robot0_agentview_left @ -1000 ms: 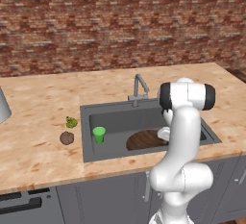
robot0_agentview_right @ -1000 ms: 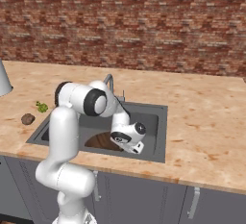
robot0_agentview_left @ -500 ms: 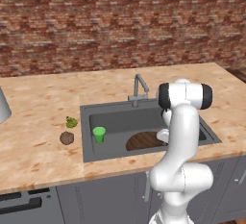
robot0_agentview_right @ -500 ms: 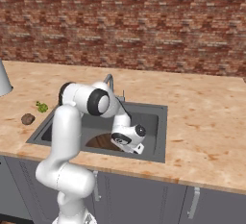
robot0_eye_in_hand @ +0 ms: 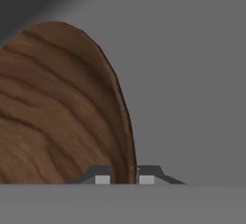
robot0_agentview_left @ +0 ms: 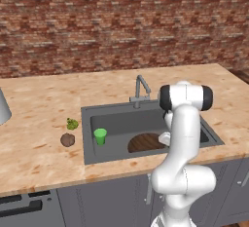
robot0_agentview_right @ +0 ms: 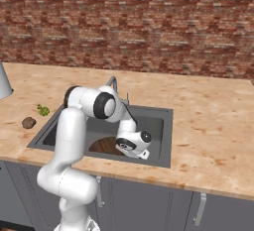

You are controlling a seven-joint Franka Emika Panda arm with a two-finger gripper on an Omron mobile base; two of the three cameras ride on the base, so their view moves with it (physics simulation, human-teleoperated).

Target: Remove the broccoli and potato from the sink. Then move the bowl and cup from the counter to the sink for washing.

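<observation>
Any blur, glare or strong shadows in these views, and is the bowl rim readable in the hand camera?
Left base view: even flat light, no glare, soft low-resolution edges; the arm hides part of the bowl. Right base view: equally flat, only faint shading inside the sink. Hand view: sharp close-up, bowl rim clearly readable between the gripper tips, wood grain crisp, no glare.

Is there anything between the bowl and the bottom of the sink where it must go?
Nothing visible stands in the way. The bowl is already low inside the sink, with the gripper closed on its rim. The cup stands in the sink too, off to one side, apart from the bowl.
</observation>
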